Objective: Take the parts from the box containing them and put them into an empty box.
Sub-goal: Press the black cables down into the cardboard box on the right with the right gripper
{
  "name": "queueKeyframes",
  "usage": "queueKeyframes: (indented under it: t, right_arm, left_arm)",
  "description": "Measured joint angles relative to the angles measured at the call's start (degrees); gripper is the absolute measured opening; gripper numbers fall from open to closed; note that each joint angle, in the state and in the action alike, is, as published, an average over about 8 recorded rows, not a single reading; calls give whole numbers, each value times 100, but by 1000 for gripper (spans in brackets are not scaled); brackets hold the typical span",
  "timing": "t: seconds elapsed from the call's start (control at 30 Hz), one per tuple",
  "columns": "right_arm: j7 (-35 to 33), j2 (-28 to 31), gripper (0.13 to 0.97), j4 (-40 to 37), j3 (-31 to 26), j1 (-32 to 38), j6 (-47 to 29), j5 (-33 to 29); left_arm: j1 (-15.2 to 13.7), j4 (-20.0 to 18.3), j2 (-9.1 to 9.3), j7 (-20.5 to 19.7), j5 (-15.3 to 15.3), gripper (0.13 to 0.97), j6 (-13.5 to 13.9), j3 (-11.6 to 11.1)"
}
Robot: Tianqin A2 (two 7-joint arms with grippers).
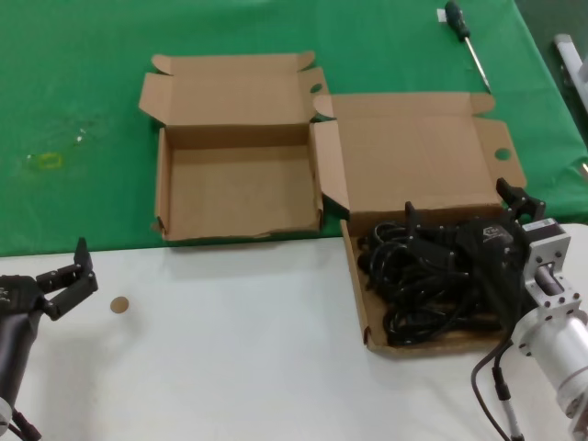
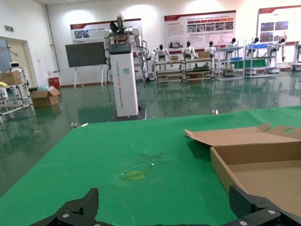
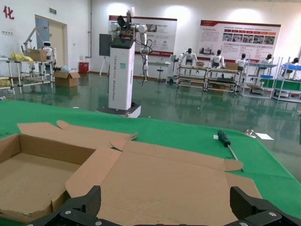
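Right end effector (image 1: 464, 223), fingers spread, over cables (image 1: 427, 280) in full box (image 1: 418, 156), worktop 4 o'clock. Left end effector (image 1: 66, 278) spread, idle, 8 o'clock. Step: first grasp. Next: descend, pinch one bundle, carry to empty box (image 1: 237, 188), 11 o'clock.

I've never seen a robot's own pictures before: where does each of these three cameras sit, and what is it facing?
Head view: on the head, looking down at the empty box, cables, and both the left gripper and right gripper.
Left wrist view: low over the green cloth, facing the hall; fingertips show.
Right wrist view: above the box lid; fingertips show.
Shared: the empty box.
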Motion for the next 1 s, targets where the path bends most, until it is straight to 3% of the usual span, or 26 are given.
queueKeyframes:
  t: [1.0]
  right_arm:
    - [0,0,966,0,0,0,0,0]
  left_arm:
    - [0,0,0,0,0,934,0,0]
